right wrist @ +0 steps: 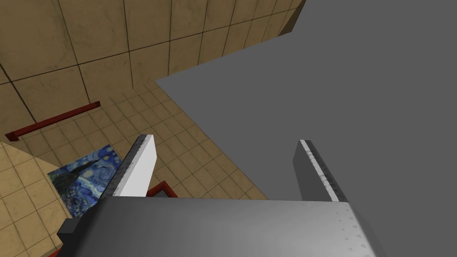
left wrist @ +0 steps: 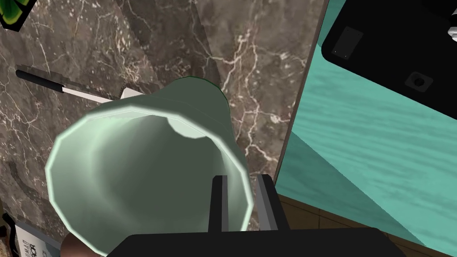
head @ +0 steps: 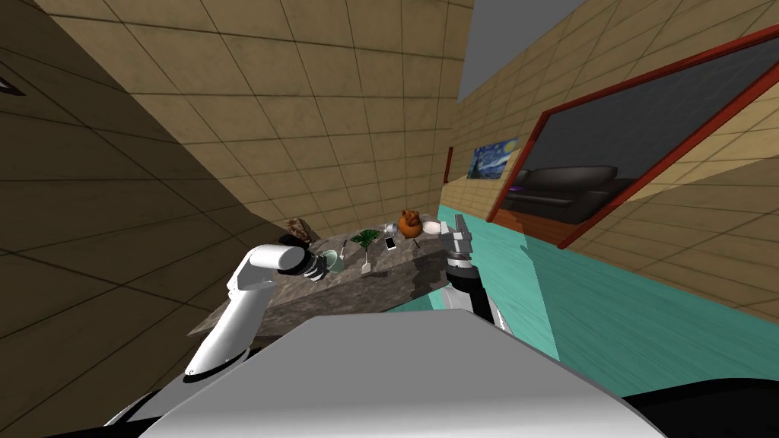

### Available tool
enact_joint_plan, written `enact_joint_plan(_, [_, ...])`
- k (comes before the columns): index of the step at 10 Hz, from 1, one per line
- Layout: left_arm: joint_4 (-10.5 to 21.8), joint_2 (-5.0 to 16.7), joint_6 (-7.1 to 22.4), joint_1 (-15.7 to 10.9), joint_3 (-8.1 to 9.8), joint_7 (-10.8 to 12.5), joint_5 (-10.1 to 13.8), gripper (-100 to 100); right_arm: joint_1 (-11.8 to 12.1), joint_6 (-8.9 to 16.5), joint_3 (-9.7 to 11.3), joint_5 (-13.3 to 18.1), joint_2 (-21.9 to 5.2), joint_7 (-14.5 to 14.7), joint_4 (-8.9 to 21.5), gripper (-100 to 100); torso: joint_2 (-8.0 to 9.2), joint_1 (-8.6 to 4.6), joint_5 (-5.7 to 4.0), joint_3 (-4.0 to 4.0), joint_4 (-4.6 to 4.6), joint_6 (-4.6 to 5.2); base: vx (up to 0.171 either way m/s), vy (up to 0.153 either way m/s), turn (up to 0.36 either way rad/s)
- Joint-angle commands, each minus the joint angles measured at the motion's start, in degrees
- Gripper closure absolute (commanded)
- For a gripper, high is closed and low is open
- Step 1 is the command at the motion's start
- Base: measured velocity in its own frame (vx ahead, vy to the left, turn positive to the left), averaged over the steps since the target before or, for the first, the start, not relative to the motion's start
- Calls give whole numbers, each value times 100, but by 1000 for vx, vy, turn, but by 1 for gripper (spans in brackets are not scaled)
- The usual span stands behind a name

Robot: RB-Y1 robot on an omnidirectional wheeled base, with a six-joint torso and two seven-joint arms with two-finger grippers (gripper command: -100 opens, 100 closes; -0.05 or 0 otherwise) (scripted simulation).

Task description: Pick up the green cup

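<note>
Gripping the green cup (left wrist: pixel 134 169) by its wall, the left end effector (left wrist: pixel 241 178) has one finger inside the mouth and one outside. The cup leans over the marble bench (left wrist: pixel 178 44), near the edge that borders the teal floor (left wrist: pixel 379 147). The right end effector (right wrist: pixel 225 139) is raised near the bench's far right corner, fingers spread apart.

Pale green cup (left wrist: pixel 147 165), lighter at its rim. Counter (head: pixel 357 293) of dark grey-brown marble, veined white. Floor (head: pixel 593 304), at the counter's three o'clock, teal with darker streaks. Walls (head: pixel 304 114) of tan tiles.
</note>
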Motion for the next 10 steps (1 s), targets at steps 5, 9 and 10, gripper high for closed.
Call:
enact_joint_plan(5, [-994, -423, 381, 22, -302, 720, -357, 100, 0, 0, 0, 0, 0, 0, 0, 0, -2, -25, -9, 1, 2, -3, 8, 67, 20])
enact_joint_plan(9, [-1447, -434, 373, 58, -318, 914, -375, 100, 0, 0, 1, 0, 2, 0, 0, 0, 14, -63, -20, 12, 11, -4, -7, 20, -1])
enact_joint_plan(10, [-1465, -435, 372, 55, -316, 920, -373, 0, 0, 0, 2, 0, 2, 0, 0, 0, 13, -63, -20, 11, 10, -4, 0, 0, 0])
